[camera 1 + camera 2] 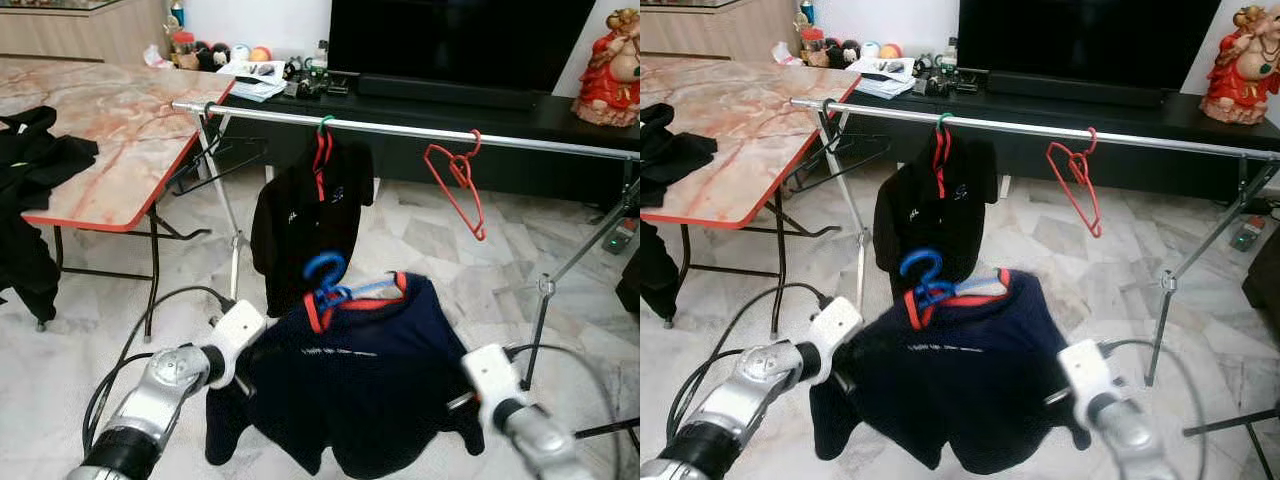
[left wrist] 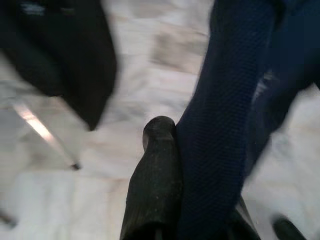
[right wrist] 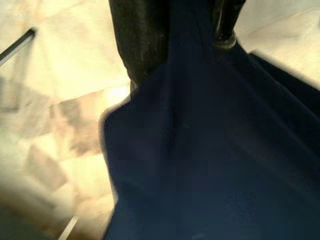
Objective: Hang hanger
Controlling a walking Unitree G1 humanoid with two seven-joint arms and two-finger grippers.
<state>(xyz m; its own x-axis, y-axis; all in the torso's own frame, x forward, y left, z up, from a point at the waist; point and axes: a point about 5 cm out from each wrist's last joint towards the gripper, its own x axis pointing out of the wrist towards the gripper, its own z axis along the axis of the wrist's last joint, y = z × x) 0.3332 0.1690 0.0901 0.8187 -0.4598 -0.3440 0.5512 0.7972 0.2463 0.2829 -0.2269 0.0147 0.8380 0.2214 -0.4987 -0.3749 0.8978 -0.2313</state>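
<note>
1. Now both grippers, left [image 2: 200,200] and right [image 3: 175,35], pinch the navy shirt [image 1: 365,385] on its blue hanger [image 1: 328,280], below the rail [image 1: 420,128].
2. Soft cloth sags; probably light, so steadying the stiff hanger helps.

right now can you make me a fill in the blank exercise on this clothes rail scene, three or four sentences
1. The navy shirt held between the left gripper and right gripper sits on a ____ hanger.
2. The empty hanger on the rail is ____.
3. The black shirt already hangs from the ____.
4. The table stands on the robot's ____ side.

Missing words: blue; red; rail; left
</note>
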